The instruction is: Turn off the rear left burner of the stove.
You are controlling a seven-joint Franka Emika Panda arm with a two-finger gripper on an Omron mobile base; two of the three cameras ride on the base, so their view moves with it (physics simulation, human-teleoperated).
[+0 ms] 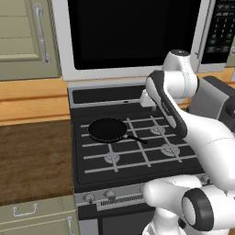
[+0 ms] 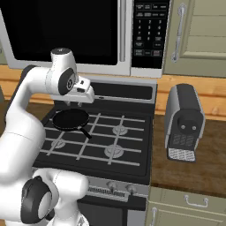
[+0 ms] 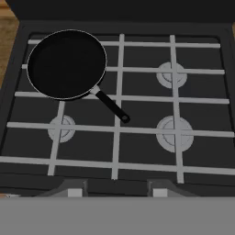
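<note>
While my arm reaches forward over the stove (image 1: 137,160), the claw (image 2: 86,98) hangs high above the rear of the cooktop, just in front of the silver-trimmed back panel (image 2: 126,91). From both base cameras the white hand body covers its fingers, so I cannot see them there; the hand camera shows just two dark tips (image 3: 75,188) low in its picture, and I take the claw as open with nothing pinched between them. The stove sits straight ahead of me, set between the wooden desk (image 1: 32,156) on my left and the stretch of desk carrying a grey coffee machine (image 2: 184,123) on my right, under the silver-framed microwave (image 1: 133,32). A black frying pan (image 3: 68,64) rests on the rear left grate and covers that burner head completely, its handle (image 3: 110,104) pointing toward the middle of the cooktop; the other three grey burner heads are plain to see. I cannot make out any flame under the pan. Two knobs (image 1: 100,196) show on the silver strip in the left base camera, the rest hidden behind my arm's lower joints, and two more knobs (image 2: 121,187) appear in the right base camera.
</note>
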